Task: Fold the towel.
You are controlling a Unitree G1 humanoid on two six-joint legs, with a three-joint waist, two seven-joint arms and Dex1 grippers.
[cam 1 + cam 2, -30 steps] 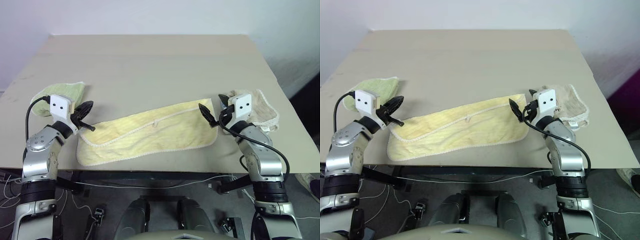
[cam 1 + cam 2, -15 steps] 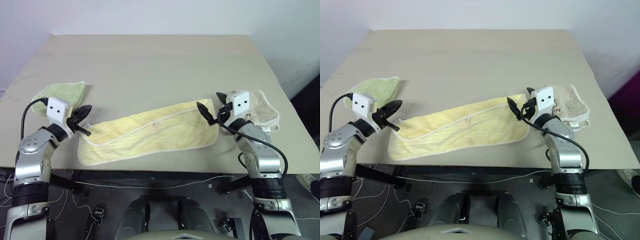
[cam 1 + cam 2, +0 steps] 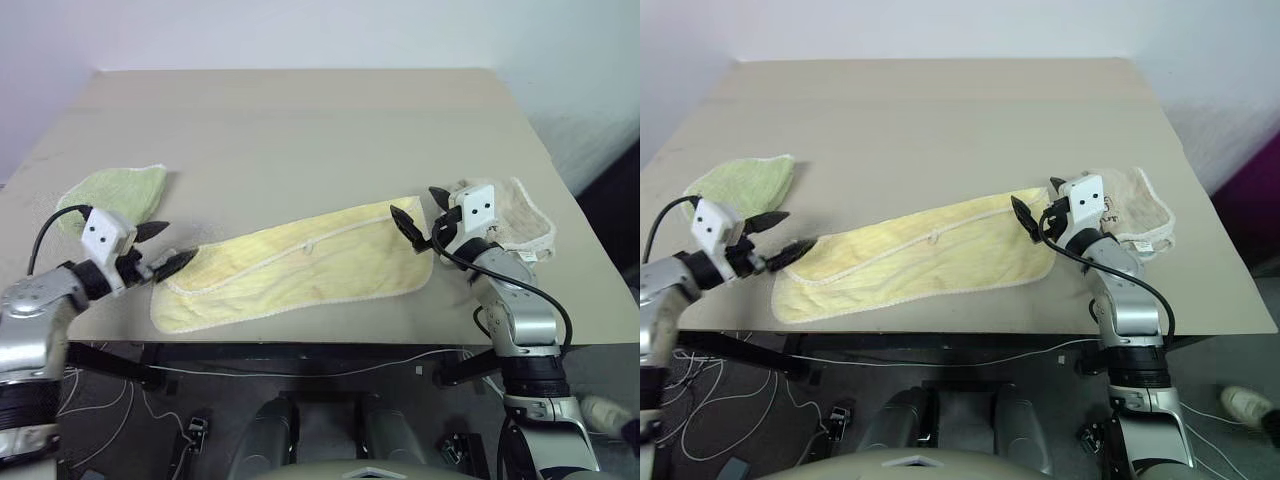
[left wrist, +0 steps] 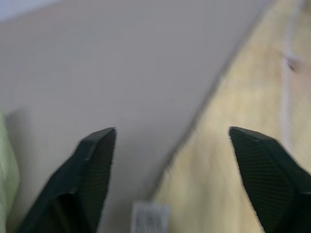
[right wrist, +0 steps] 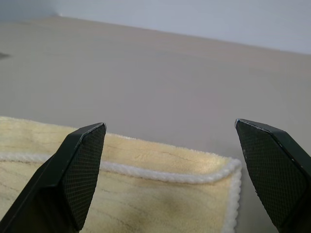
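Towel (image 3: 300, 265) lies flat on tan table (image 3: 300, 120), long axis 8-to-2 o'clock, betw. both grippers. L gripper (image 3: 165, 247) spread wide at its 8 o'clock end; R gripper (image 3: 420, 213) spread over 2 o'clock corner. White wall behind.

1. The towel (image 3: 300, 268) lies on the table (image 3: 300, 130), slanting from the lower left of the frame up toward the right of centre, near the table's front edge.
2. A smaller cloth (image 3: 115, 188) lies at the left of the frame, above and left of the towel's lower end, apart from it.
3. Another cloth (image 3: 515, 218) lies at the right of the frame, just right of the towel's upper end.
4. The left claw (image 3: 160, 248) sits at the towel's lower-left end; the right claw (image 3: 418, 215) sits at its upper-right end.
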